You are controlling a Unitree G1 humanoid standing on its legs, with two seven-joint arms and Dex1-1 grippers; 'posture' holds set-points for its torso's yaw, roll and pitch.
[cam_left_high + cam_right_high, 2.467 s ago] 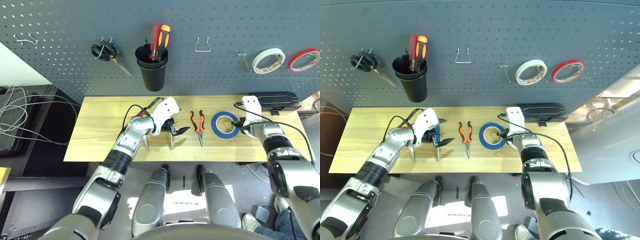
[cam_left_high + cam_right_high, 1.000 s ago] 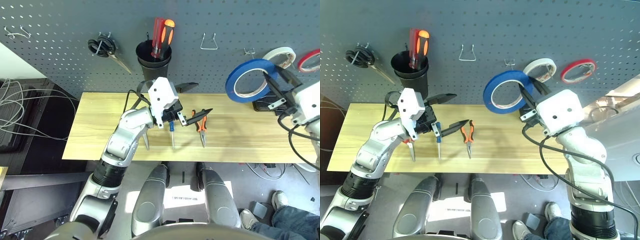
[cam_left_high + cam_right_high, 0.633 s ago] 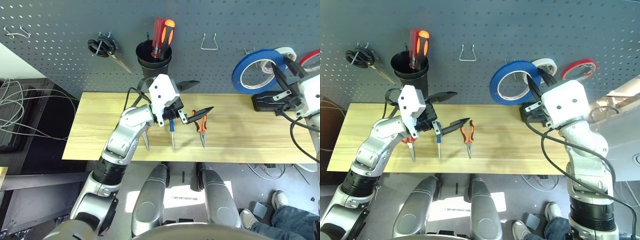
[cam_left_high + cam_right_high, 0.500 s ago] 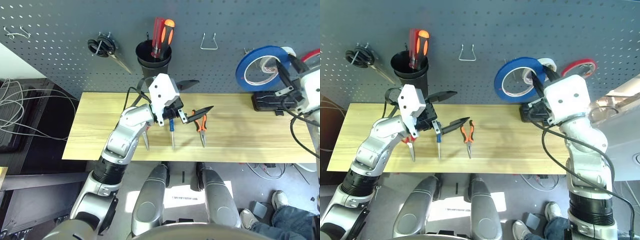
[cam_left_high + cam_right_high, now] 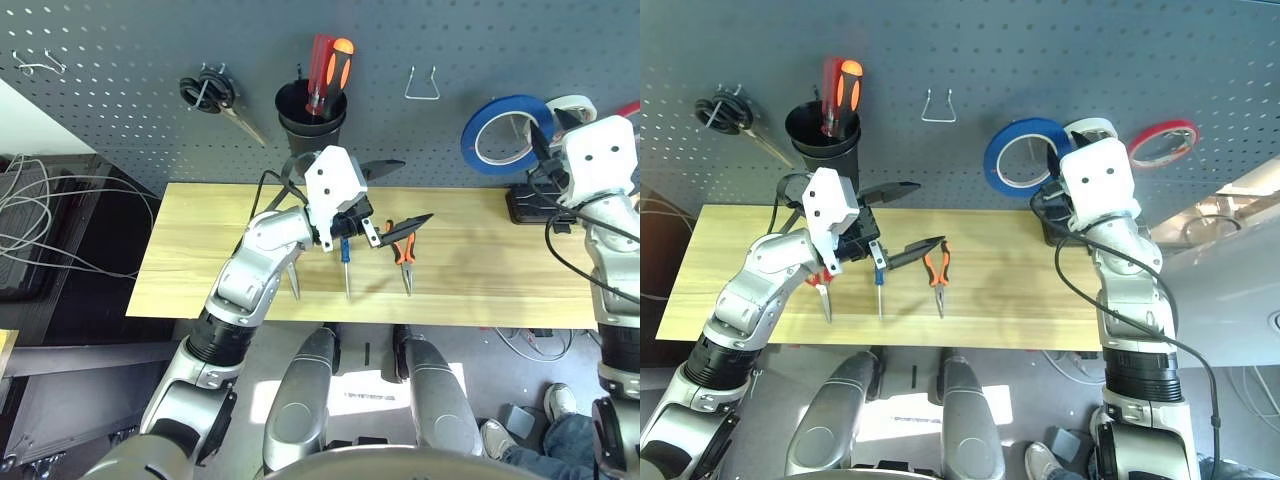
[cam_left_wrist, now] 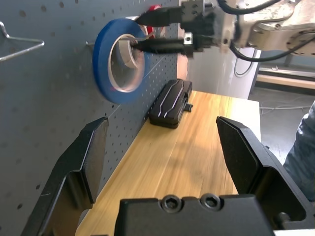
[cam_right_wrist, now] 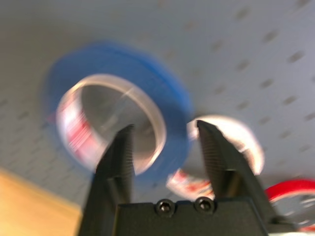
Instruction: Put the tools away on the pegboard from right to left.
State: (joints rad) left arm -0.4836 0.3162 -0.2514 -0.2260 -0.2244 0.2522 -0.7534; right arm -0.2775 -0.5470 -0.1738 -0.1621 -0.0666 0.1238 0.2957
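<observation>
So the blue tape (image 5: 470, 138) is at the upper right of the left eye frame, up against the pegboard (image 5: 500, 45), just left of the white tape (image 5: 1090, 125). Looks to us like we're on the hang-and-let-go bit of the first tool. Next move, imo: back the right gripper (image 7: 165, 129) straight off without dragging the ring, then go for the pliers (image 5: 939, 275). Those lie mid-table (image 5: 480, 290), with the screwdriver (image 5: 879, 280) and red-handled scissors (image 5: 826, 300) further left, so three to go. The bare hook (image 5: 421, 97), top middle-right, is probably the pliers' spot.

Right gripper's fingers are apart, pinching nothing, tips near the tape. That arm runs up from the lower right corner, wrist high by the board. Our left arm slants up from the lower left to mid-frame, its gripper (image 6: 162, 123) spread wide and empty, hanging over the screwdriver and pliers handles.
</observation>
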